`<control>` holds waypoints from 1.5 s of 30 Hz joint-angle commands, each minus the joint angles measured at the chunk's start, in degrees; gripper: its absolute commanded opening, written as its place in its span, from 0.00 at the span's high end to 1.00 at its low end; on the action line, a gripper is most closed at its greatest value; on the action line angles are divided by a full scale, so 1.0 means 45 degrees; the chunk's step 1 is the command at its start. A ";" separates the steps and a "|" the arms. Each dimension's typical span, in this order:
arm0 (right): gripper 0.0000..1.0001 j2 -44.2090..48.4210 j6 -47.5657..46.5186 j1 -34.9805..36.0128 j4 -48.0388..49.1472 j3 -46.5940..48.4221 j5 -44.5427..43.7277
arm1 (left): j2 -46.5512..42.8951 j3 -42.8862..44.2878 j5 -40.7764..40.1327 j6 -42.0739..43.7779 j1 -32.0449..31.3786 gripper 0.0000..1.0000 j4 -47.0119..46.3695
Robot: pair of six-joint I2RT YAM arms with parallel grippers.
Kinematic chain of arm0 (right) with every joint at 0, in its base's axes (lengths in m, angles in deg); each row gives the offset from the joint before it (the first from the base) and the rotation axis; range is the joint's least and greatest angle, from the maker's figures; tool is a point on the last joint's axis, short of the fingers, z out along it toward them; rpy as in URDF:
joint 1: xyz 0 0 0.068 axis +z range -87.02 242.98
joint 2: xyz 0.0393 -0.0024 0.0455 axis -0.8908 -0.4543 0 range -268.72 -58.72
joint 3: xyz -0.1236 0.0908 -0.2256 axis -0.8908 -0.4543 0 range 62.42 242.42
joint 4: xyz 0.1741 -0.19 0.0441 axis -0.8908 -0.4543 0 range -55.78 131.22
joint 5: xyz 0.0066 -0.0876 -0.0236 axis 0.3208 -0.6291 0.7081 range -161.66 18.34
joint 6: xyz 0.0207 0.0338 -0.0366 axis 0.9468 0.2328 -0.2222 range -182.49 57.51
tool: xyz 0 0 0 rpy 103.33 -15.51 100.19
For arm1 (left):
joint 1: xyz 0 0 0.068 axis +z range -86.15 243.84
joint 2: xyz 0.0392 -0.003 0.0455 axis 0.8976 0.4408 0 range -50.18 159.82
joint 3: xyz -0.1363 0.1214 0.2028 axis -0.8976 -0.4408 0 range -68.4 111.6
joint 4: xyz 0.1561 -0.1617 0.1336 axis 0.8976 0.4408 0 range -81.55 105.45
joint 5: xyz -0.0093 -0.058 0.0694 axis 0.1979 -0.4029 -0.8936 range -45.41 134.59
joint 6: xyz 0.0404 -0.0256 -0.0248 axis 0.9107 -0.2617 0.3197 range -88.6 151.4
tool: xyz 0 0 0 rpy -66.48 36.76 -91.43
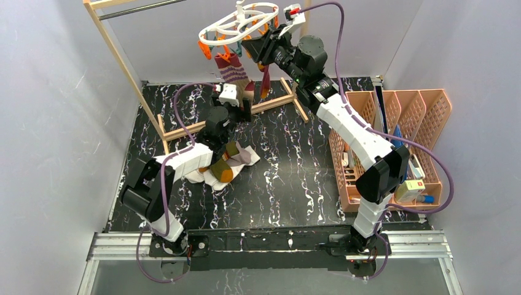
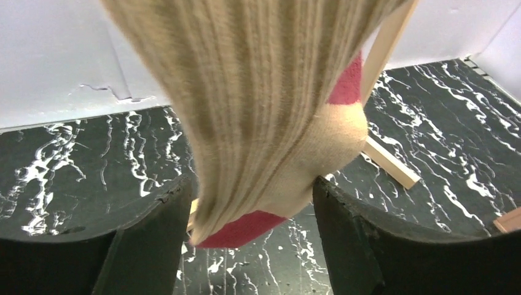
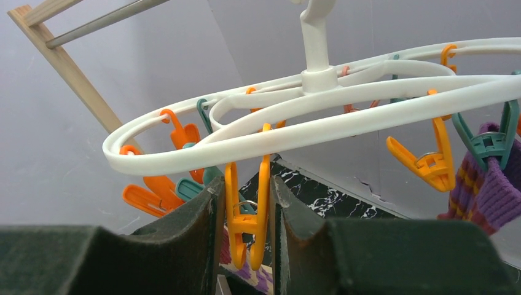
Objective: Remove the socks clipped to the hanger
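Black marbled table (image 1: pixel 289 172): sock pile (image 1: pixel 228 167), wooden rack (image 1: pixel 184 130), orange baskets (image 1: pixel 437 98).

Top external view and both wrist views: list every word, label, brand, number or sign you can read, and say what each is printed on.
No text can be read in any view.
Small box in the peach basket: a red label patch, print too small to read.
Both wrist views: no writing shows.

Bright even light; L-wrist view blurry up close.
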 commanded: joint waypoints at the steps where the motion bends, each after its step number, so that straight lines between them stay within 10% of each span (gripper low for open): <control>1: 0.98 0.0798 -0.0131 -0.0085 0.0629 -0.0073 0.0256 | 0.0162 0.0493 0.1208 -0.0743 0.0190 0.43 -0.0737; 5: 0.98 0.0840 -0.0141 -0.0115 0.0659 -0.0172 0.0284 | -0.0035 0.0291 0.1607 -0.0883 0.0299 1.00 -0.0740; 14: 0.94 0.0985 -0.0063 -0.0153 0.0684 -0.0383 0.0303 | -0.2435 -0.1761 0.2354 -0.1026 0.0461 1.00 -0.0365; 19: 0.38 0.1398 -0.0053 -0.0162 0.0851 -0.1027 0.0287 | -0.4866 -0.3445 0.2846 -0.1198 0.0408 1.00 0.0985; 21: 0.33 0.1597 -0.0036 -0.0178 0.0949 -0.1307 0.0217 | -0.5835 -0.4011 0.2706 -0.1354 0.0351 1.00 0.1533; 45: 0.27 0.2104 0.0303 0.1556 0.0991 -0.2434 0.1768 | -0.9131 -0.5917 0.2574 -0.2061 -0.0887 1.00 0.4503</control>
